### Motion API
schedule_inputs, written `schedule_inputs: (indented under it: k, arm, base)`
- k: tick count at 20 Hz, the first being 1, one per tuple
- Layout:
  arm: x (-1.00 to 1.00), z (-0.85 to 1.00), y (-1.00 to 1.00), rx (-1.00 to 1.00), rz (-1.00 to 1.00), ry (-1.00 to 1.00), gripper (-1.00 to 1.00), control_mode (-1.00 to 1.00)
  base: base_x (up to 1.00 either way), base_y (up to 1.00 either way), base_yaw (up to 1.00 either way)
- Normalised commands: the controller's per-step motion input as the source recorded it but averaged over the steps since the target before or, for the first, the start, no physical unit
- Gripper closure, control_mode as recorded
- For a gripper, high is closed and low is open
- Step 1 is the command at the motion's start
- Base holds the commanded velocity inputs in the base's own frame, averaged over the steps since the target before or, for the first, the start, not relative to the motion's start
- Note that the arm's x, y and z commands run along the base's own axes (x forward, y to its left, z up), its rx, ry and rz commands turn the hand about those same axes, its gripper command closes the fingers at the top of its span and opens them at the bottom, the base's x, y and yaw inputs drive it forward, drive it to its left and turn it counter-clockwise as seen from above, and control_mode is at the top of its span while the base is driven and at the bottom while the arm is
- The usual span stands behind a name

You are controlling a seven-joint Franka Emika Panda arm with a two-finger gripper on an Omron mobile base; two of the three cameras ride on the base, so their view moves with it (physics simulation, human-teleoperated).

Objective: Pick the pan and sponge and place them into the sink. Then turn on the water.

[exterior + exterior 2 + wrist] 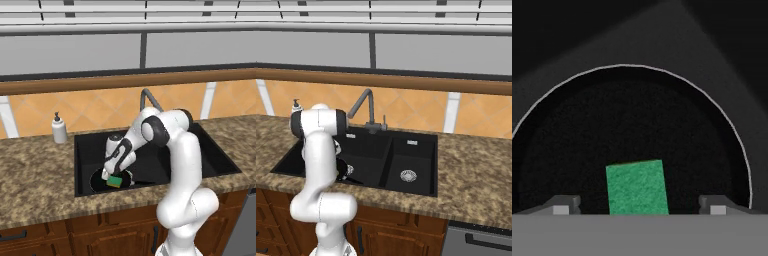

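Our arm (182, 165) bent forward and down, we held the gripper (111, 176) low, its jaws spread wide and gripping nothing.

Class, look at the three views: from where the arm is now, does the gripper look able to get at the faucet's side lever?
Probably yes. The gripper is open, low in the sink over the sponge and pan. The lever stands behind the basins with nothing around it; the arm would only have to lift and reach back.

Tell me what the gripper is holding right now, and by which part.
Nothing is held. The gripper stands open, its fingertips clear of both sides of the sponge, which is over the pan in the sink.
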Motion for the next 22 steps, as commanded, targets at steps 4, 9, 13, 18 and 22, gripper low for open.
schedule_inputs:
  k: [4, 9, 13, 18, 22]
  arm:
    - [-0.03, 0.91, -0.11, 0.02, -0.2, 0.0, -1.0, -1.0]
    - [-0.22, 1.0, -0.39, 0.07, -0.24, 0.0, -1.0, -1.0]
    - [-0.34, 1.0, -0.52, 0.05, -0.3, 0.0, -1.0, -1.0]
    - [-0.38, 1.0, -0.36, 0.01, -0.33, 0.0, -1.0, -1.0]
    - [-0.55, 1.0, -0.38, 0.01, -0.29, -0.04, -1.0, -1.0]
  base:
    - [0.0, 0.0, 0.0]
    - [0.0, 0.0, 0.0]
    - [0.0, 0.0, 0.0]
    - [0.0, 0.0, 0.0]
    - [0.0, 0.0, 0.0]
